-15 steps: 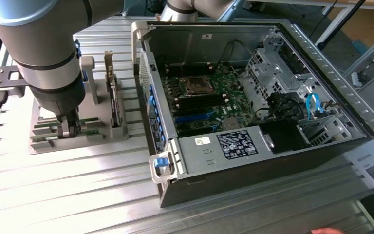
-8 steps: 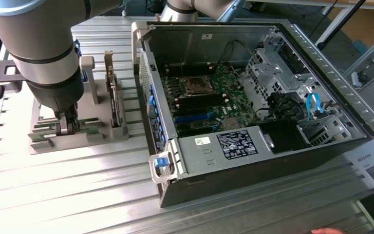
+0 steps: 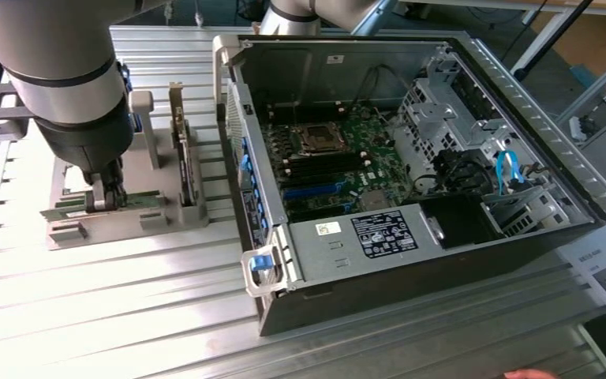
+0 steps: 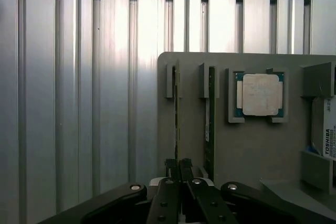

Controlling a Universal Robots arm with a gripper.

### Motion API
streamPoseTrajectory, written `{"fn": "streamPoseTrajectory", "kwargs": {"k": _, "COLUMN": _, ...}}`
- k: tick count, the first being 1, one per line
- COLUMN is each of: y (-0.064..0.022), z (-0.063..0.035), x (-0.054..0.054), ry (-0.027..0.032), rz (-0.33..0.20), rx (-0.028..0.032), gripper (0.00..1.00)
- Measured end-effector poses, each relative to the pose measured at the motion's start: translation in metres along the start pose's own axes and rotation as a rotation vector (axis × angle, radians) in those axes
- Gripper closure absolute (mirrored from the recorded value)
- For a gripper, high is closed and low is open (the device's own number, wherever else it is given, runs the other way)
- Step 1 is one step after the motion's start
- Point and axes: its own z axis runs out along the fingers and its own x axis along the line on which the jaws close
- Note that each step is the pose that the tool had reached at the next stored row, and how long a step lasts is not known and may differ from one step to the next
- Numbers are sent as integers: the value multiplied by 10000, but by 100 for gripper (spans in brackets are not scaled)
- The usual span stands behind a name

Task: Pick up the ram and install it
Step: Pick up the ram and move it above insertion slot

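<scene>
— Where is the ram, and which way does it lie?

— The ram (image 4: 177, 108) is held on its long edge just above its slot in the grey holder (image 4: 252, 150), which sits on the ribbed metal tabletop (image 4: 79, 103). In the exterior view its long axis runs roughly from that view's left to its right. One end points toward the open computer case (image 3: 324, 59). A second green stick (image 4: 210, 124) stands parallel just beside it. On the far side of that stick, the square processor chip (image 4: 260, 94) lies flat in its own pocket.

— And your tool?

— My tool (image 4: 179, 167) is down at the holder, directly over the ram's slot. Its fingers are drawn almost together and pinch the thin ram across its thickness. I touch nothing else there; the second stick stands clear of my fingers.
</scene>
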Motion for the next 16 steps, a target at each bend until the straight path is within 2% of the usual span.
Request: {"fn": "streamPoseTrajectory", "kwargs": {"k": 16, "y": 18, "z": -396, "x": -17, "ry": 0, "rz": 0, "rx": 0, "gripper": 88}}
